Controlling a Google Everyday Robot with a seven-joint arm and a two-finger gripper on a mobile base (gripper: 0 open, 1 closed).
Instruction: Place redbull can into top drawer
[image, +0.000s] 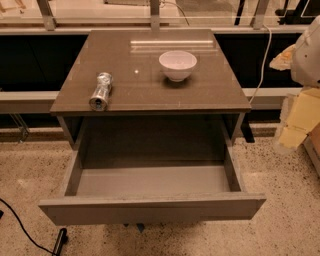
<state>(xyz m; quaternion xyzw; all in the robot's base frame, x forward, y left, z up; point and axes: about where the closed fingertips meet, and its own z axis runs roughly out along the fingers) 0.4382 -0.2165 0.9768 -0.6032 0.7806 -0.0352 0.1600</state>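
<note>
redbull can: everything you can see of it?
The small, slim, silvery metal redbull can, bluish-tinted, lies on its side near the front left corner of the brown cabinet top, shiny round end toward the camera, body pointing back. Only that top touches it; the white round bowl stands apart to its right. It is not in the grey top drawer, open below. The end effector sits at the view's right edge, far off.

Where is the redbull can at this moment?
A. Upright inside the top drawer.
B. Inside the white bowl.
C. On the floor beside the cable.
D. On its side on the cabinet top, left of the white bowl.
D: the redbull can lies on its side on the brown cabinet top, left of the white bowl; the top drawer stands open below, and the tool is far right, beside the cabinet.
</note>
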